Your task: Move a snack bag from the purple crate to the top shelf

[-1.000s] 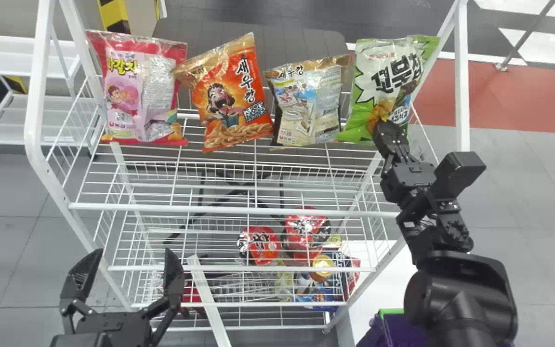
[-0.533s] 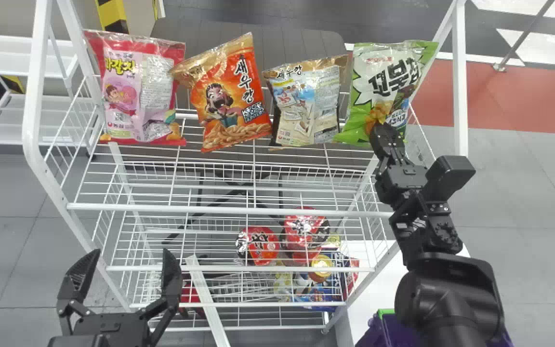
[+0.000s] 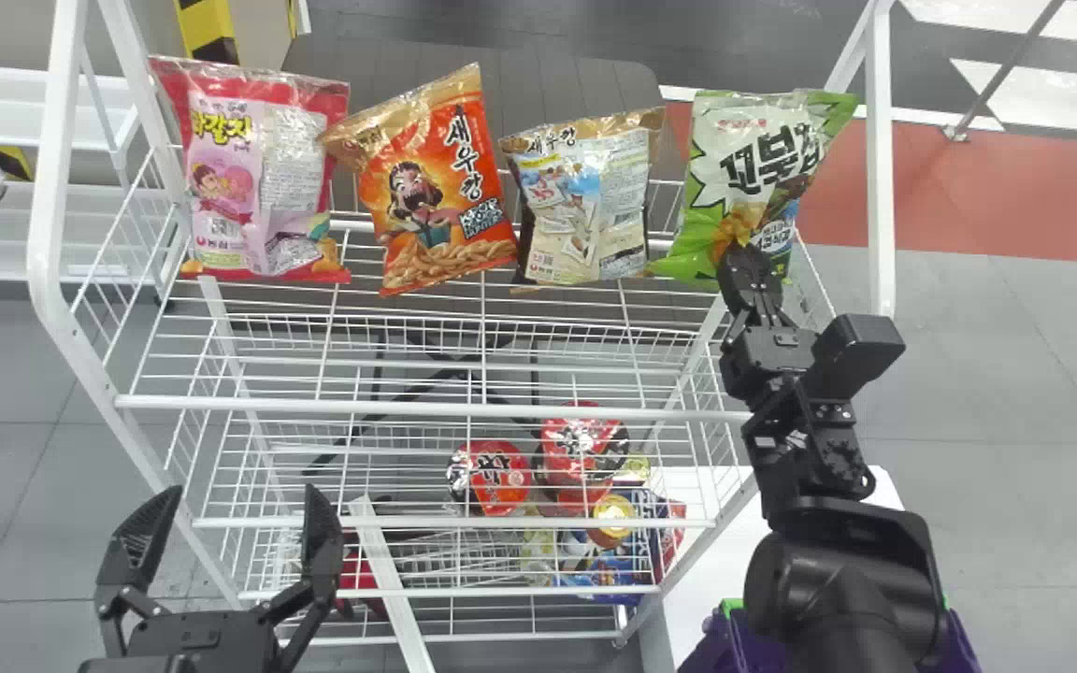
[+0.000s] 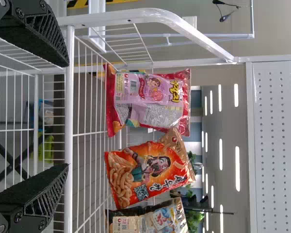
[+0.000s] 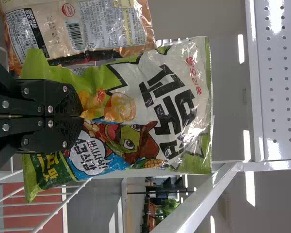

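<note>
Green bag [image 3: 752, 173]: upright, just beyond right gripper [image 5: 80, 116], which is closed on its lower part.
Change: bag and gripper sank slightly beside tan bag [image 3: 585, 206] this last second; likely lowering onto top shelf [image 3: 436, 409], release next.
Print: big dark lettering [image 5: 167, 94], cartoon face [image 5: 131, 138].
Left gripper [image 3: 243, 488]: open, parked well left.

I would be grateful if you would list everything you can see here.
Red-pink snack bag: one, top shelf, left end
Orange snack bag: one, beside it
Beige-brown snack bag: one, next rightward
Green-white snack bag: one, at shelf's right end
Wire rack: one, white, centre
Red bowls: at least two, lower rack
Packets: several, mixed colours, lower rack
Crate: one, purple, bottom right
Left gripper: one, black, open, lower left
Right gripper: one, black, gripping green-white bag
</note>
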Robot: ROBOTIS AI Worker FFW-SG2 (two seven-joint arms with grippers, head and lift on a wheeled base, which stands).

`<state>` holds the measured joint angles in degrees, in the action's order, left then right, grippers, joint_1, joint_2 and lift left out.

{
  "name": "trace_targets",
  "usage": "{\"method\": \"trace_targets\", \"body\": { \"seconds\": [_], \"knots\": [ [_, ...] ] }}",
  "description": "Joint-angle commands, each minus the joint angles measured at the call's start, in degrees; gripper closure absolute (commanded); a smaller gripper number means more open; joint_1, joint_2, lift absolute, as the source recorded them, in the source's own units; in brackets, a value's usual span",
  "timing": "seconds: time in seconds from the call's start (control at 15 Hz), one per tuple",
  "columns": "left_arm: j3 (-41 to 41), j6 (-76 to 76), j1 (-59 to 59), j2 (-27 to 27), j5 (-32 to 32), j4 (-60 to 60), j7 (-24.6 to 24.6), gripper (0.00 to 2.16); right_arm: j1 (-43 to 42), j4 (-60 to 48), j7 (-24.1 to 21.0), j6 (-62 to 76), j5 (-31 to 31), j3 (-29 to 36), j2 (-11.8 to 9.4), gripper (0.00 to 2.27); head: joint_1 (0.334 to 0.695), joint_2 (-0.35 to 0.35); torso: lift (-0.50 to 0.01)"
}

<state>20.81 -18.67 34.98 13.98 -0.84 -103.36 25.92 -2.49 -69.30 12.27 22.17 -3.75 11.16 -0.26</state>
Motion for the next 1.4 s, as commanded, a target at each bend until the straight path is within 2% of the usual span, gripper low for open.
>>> {"method": "trace_targets", "body": {
  "seconds": [0.0, 0.4, 0.87, 0.93, 1.0, 1.13, 1.2, 1.27, 1.33],
  "knots": [
    [0.0, -0.2, 0.0, 0.0, 0.0, 0.0, 0.1, 0.07, -0.7, 1.6, -0.6, 0.2, 0.3, 0.0, 0.3, 1.72, 0.695, -0.17, 0.002],
    [0.4, -0.4, 0.0, 0.0, -0.2, 0.2, 0.1, 0.07, -3.3, 7.8, -1.3, 2.8, 0.6, 0.0, 0.3, 1.72, 0.695, -0.171, 0.002],
    [0.4, -0.7, 0.0, -0.2, -0.3, 0.4, 0.1, 0.07, -4.0, 9.3, -1.4, 3.5, 1.0, 0.0, 0.3, 1.71, 0.695, -0.171, 0.002],
    [0.4, -0.7, 0.0, -0.3, -0.3, 0.5, 0.1, 0.07, -4.0, 9.3, -1.5, 3.5, 1.0, 0.0, 0.3, 1.63, 0.695, -0.171, 0.002],
    [0.4, -0.7, 0.0, -0.3, -0.3, 0.5, 0.1, 0.07, -4.0, 9.4, -1.5, 3.5, 0.9, 0.1, 0.3, 1.39, 0.695, -0.172, 0.002],
    [0.5, -0.7, 0.0, -0.3, -0.4, 0.4, 0.1, 0.07, -4.0, 9.4, -1.5, 3.5, 0.9, 0.1, 0.3, 1.37, 0.695, -0.174, 0.002],
    [0.5, -0.7, 0.0, -0.3, -0.4, 0.5, 0.1, 0.07, -4.1, 9.4, -1.9, 3.5, 0.9, 0.1, 0.3, 1.28, 0.695, -0.174, 0.002],
    [0.4, -0.7, 0.0, -0.3, -0.4, 0.5, 0.1, 0.07, -4.2, 9.5, -2.4, 3.5, 1.1, 0.1, 0.3, 1.02, 0.695, -0.174, 0.002],
    [0.4, -0.7, 0.0, -0.3, -0.4, 0.5, 0.1, 0.07, -4.4, 9.9, -2.4, 3.5, 1.1, 0.1, 0.3, 0.91, 0.695, -0.175, 0.002]
  ]
}}
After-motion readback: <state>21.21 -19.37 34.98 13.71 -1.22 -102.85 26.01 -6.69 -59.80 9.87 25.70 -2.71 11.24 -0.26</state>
